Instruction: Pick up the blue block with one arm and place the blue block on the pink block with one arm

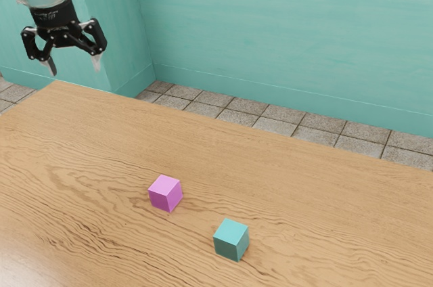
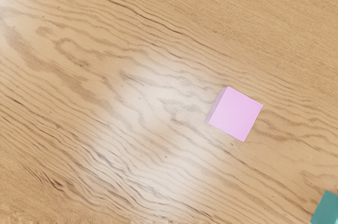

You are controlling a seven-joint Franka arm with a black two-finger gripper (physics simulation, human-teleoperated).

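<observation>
The teal-blue cube [image 1: 231, 239], equal-sided, edge toward camera, sits at four o'clock of the pink cube [image 1: 166, 193]; gripper [image 1: 74, 68] hangs spread, empty.

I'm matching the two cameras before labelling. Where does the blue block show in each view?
Exterior view: the blue block lies toward the exterior view's right of the pink block, nearer the camera and apart from it.
Wrist view: only a corner of the blue block shows, cut by the picture's edge, apart from the pink block.
Shared landmark: the pink block.
</observation>
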